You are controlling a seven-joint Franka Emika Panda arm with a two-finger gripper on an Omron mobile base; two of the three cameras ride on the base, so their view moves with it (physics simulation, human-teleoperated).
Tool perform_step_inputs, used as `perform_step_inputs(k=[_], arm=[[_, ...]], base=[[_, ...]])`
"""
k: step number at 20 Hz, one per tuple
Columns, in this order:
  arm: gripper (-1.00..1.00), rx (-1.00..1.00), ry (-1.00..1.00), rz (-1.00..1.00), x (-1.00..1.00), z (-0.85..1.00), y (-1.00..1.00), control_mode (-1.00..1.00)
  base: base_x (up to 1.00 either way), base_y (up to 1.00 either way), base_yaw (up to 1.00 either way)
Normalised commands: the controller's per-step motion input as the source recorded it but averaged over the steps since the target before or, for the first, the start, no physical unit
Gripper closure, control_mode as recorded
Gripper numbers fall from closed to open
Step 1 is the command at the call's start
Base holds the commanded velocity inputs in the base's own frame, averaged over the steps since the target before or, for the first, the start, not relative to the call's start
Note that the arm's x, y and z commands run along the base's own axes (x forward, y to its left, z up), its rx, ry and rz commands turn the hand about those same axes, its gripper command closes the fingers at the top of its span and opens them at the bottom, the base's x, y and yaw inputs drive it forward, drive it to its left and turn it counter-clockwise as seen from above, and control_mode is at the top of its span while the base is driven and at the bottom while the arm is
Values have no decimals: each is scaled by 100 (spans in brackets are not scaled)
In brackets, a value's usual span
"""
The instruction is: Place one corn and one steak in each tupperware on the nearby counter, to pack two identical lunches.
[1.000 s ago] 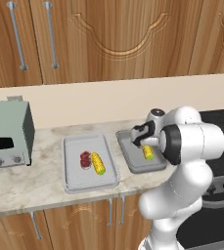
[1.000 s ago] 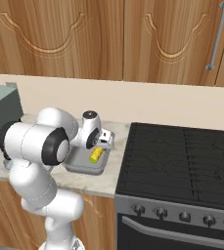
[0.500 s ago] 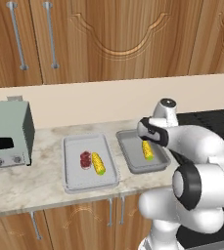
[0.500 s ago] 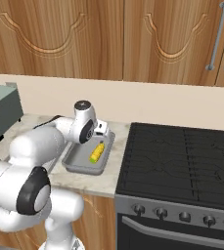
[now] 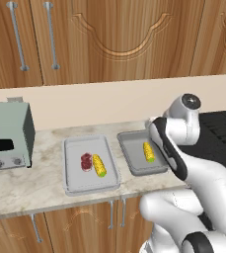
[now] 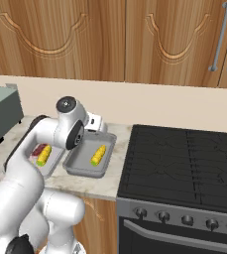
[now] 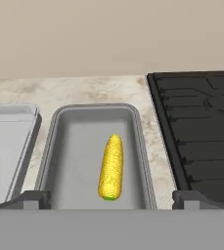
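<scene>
The darker tupperware (image 7: 50,146) lies straight below my gripper (image 7: 111,200), whose fingertips (image 7: 35,199) stand wide apart, open and empty. One corn (image 7: 111,167) lies loose along that tray's middle, green stub toward me. In the left base view the same corn (image 5: 148,151) rests in the darker tupperware (image 5: 134,165), just left of my arm. Beside it, the paler tupperware (image 5: 72,183) holds a steak (image 5: 86,161) and the other corn (image 5: 99,165) side by side. Both trays sit on the beige counter (image 5: 35,190).
A black stovetop (image 6: 184,163) borders the darker tray on its right. At the counter's left end stands a pale-green toaster oven (image 5: 6,136). Wooden wall cabinets (image 5: 114,39) hang above, and cabinet doors with bar handles run below the counter.
The hand has risen and drawn back from the darker tray, leaving the corn lying in it. The fingers have spread slightly wider.
</scene>
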Motion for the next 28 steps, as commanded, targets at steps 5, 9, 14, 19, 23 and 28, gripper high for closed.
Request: perform_step_inputs(k=[5,9,14,19,23,28], arm=[[-100,0,-21,-4,-75,75,-1,-100],[-100,0,-16,-3,-71,68,-1,-100],[-100,0,-7,0,-60,46,-3,-100],[-100,0,0,0,-48,25,-2,100],[-100,0,0,0,0,0,0,100],[-100,0,0,0,0,0,0,100]], base=[[0,0,0],[0,0,0],[0,0,0],[-13,0,0],[-66,0,-1],[-67,14,0]])
